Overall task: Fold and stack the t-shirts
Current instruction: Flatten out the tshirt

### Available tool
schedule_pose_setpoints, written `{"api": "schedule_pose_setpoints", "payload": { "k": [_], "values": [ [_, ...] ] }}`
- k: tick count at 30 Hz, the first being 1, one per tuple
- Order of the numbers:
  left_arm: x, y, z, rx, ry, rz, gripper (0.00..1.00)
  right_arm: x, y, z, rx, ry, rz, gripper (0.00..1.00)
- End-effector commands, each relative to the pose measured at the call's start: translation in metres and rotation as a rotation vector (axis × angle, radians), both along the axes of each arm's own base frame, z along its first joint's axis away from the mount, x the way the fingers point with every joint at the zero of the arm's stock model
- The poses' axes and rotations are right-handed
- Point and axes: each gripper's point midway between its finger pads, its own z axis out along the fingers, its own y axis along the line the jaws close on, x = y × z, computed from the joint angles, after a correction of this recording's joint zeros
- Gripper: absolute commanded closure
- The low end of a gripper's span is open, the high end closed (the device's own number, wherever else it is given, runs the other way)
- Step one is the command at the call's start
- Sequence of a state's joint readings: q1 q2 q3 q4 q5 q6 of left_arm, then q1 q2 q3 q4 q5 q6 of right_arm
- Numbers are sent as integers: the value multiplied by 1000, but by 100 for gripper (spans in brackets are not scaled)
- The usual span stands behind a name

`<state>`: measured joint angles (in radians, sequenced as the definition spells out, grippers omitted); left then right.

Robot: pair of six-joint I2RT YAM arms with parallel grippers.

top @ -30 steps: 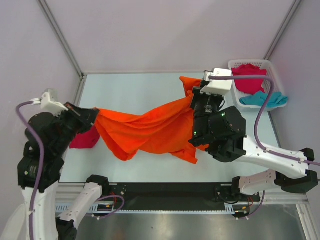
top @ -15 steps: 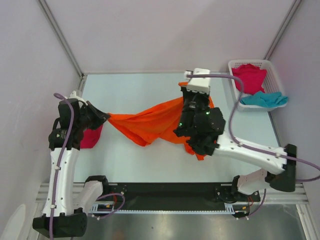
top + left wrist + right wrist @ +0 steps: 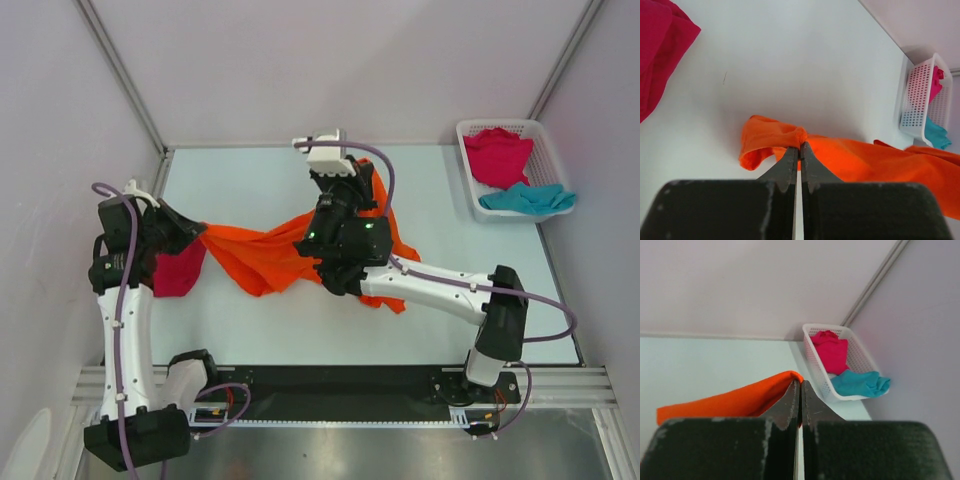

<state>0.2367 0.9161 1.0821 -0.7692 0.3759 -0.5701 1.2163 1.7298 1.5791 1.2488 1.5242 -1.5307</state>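
Altogether: one orange shirt, two pink shirts, one teal shirt; left fingers and right fingers clamped the orange shirt's ends.

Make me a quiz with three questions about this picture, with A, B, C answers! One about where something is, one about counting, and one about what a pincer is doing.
1. Where is the teal shirt?
A) at the white basket
B) on the floor
C) hanging from the ceiling

2. How many magenta-pink shirts show?
A) one
B) two
C) four

3. What is the left pincer doing?
A) hanging open
B) shut on the orange shirt
C) shut on a cup

Answers:
1 A: it drapes over the basket's near rim.
2 B: one lies in the basket and one lies beside the left arm.
3 B: its wrist view shows the jaws closed on an orange fold.
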Motion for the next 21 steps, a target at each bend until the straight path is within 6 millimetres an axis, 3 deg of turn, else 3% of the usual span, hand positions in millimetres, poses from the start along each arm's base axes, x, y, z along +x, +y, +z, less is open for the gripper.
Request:
{"api": "schedule_pose_setpoints", "payload": {
  "k": [1, 7, 9, 18, 21],
  "values": [
    [10, 3, 18, -2, -74, -45, 98, -38, -6, 32, 485, 87, 33, 100],
    [18, 6, 28, -18, -102, -42, 98, -71, 25, 93, 551, 97, 231, 100],
    [21, 7, 28, -30, -97, -42, 98, -86, 34, 95, 564, 110, 257, 100],
    [29, 6, 28, -74, -105, -43, 98, -147, -4, 138, 792, 148, 479, 100],
    [32, 8, 26, -71, -105, -36, 98, -155, -20, 145, 878, 160, 529, 100]
  ]
}}
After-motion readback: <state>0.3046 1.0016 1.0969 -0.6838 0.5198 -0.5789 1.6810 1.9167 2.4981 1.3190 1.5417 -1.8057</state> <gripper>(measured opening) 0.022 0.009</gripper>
